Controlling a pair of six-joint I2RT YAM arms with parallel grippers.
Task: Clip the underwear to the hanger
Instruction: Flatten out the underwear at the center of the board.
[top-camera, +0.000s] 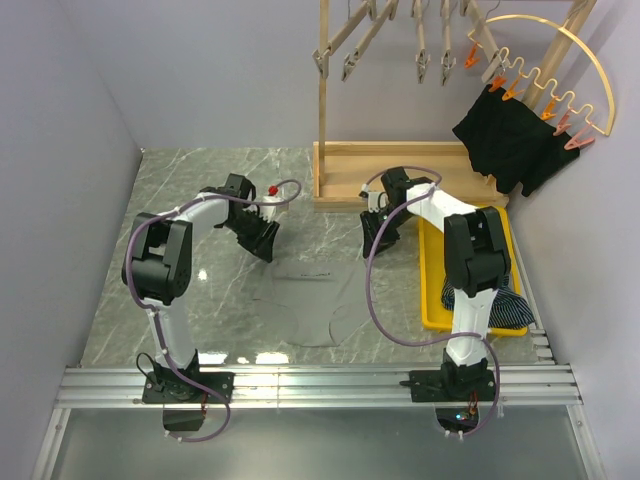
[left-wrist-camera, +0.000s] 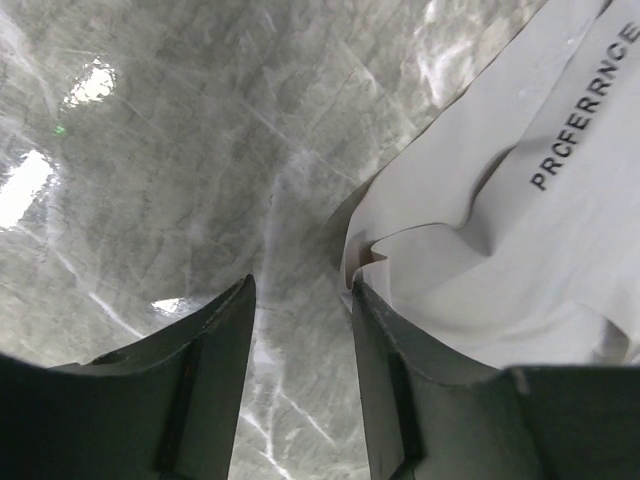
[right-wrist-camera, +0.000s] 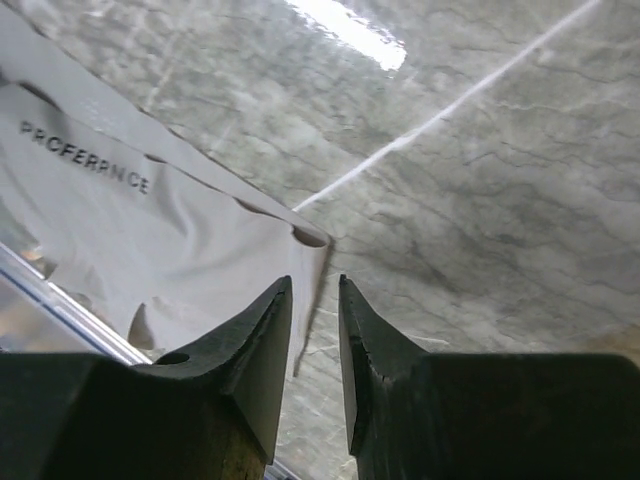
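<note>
A light grey underwear (top-camera: 300, 300) with a lettered waistband lies flat on the marble table between my two arms. My left gripper (top-camera: 262, 245) hovers at its left corner, open. In the left wrist view only marble shows between the jaws (left-wrist-camera: 300, 285), and the underwear (left-wrist-camera: 500, 230) lies just outside the right finger. My right gripper (top-camera: 378, 240) stands at the right corner, also open. The underwear's (right-wrist-camera: 150, 250) edge reaches into its gap (right-wrist-camera: 313, 280). The curved hanger (top-camera: 576, 41) with orange clips hangs at the top right, with a black underwear (top-camera: 510, 135) clipped on it.
A wooden drying rack (top-camera: 400, 160) stands at the back, with wooden clothespins (top-camera: 420, 65) hanging from its arm. A yellow tray (top-camera: 432, 290) on the right holds a striped garment (top-camera: 505, 310), under my right arm. Grey walls close in the left and right sides.
</note>
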